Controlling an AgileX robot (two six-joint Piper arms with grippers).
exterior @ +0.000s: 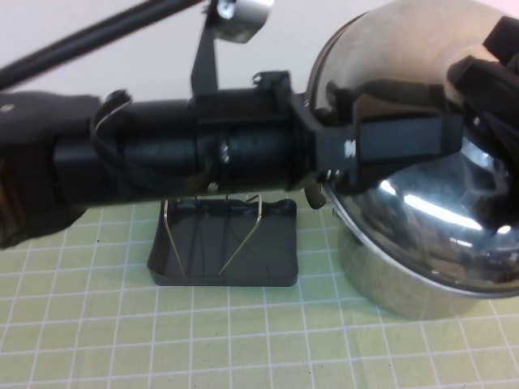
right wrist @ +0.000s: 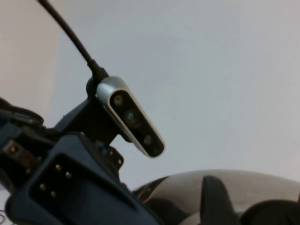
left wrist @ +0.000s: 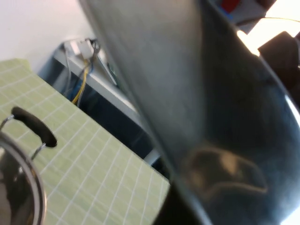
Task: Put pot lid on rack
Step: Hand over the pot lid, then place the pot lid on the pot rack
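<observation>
1. The green gridded mat [exterior: 81, 324] covers the tabletop, and the steel pot [exterior: 422, 275] stands on it. Every place below is given from this pot.
2. The left arm [exterior: 162, 154] reaches level across the high view, well above the mat, and ends above the pot.
3. The pot lid [exterior: 389, 57] is off the pot. It is held in the air above it and tilted, with its shiny dome turned towards the raised camera. Its lower edge is close over the pot's rim. In the left wrist view its steel surface [left wrist: 187, 93] fills most of the frame.
4. The pot is open-topped. In the left wrist view its rim [left wrist: 18, 187] and one black side handle [left wrist: 35, 126] show on the mat.
5. The rack [exterior: 223, 243], a dark tray, sits on the mat just beside the pot on the robot's left, apart from it. Its thin wire loops [exterior: 243, 235] rise in V shapes with nothing in them.
6. The left gripper [exterior: 397, 138] is above the pot, lying across the lid's dome and clamped on the lid. The exact spot it grips is hidden.
7. The silver wrist camera [exterior: 243, 18] rides on the left arm, above and to the left of the pot.
8. The right gripper [exterior: 496, 49] seems to be the dark blurred shape high above the pot's right side, in front of the lid's dome. I cannot tell whether it is wide or narrow.
</observation>
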